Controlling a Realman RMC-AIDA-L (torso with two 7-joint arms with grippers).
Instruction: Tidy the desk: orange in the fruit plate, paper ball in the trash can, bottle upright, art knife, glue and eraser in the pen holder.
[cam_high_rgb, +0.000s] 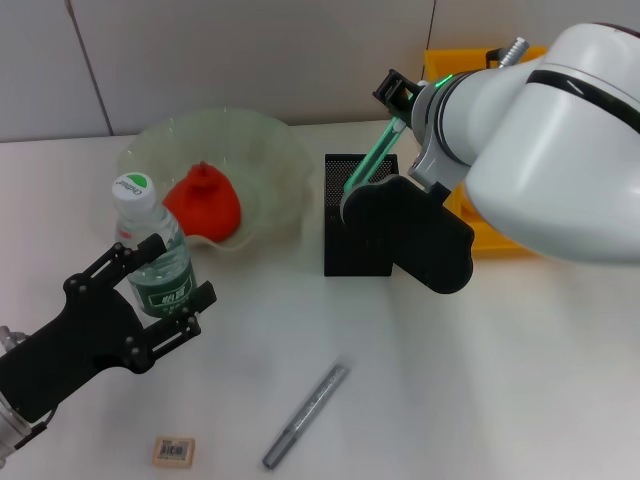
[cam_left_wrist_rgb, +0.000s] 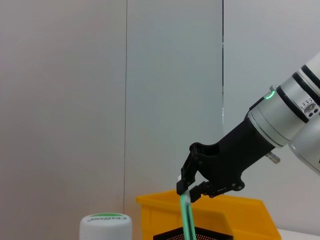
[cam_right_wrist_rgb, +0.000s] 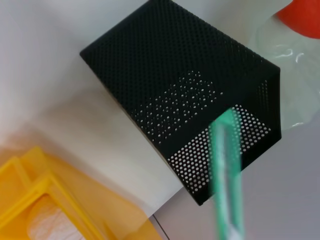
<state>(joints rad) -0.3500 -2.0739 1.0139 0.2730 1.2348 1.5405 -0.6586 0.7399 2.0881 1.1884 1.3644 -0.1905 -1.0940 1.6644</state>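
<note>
My right gripper (cam_high_rgb: 397, 100) is shut on the top of the mint-green art knife (cam_high_rgb: 372, 155), which slants down into the black mesh pen holder (cam_high_rgb: 350, 235). The right wrist view looks along the knife (cam_right_wrist_rgb: 227, 175) into the holder's mouth (cam_right_wrist_rgb: 200, 115). My left gripper (cam_high_rgb: 160, 285) is shut on the bottle (cam_high_rgb: 155, 245), which stands upright with its cap (cam_left_wrist_rgb: 105, 226) on top. The orange (cam_high_rgb: 203, 205) lies in the fruit plate (cam_high_rgb: 270, 150). The grey glue (cam_high_rgb: 305, 415) and the eraser (cam_high_rgb: 173, 451) lie on the table near its front. A pale crumpled shape (cam_right_wrist_rgb: 47, 215), seemingly the paper ball, sits in the trash can (cam_right_wrist_rgb: 30, 175).
The yellow trash can (cam_high_rgb: 455, 70) stands at the back right, largely hidden behind my right arm (cam_high_rgb: 560, 150). The fruit plate stands close beside the pen holder. A wall runs along the table's far edge.
</note>
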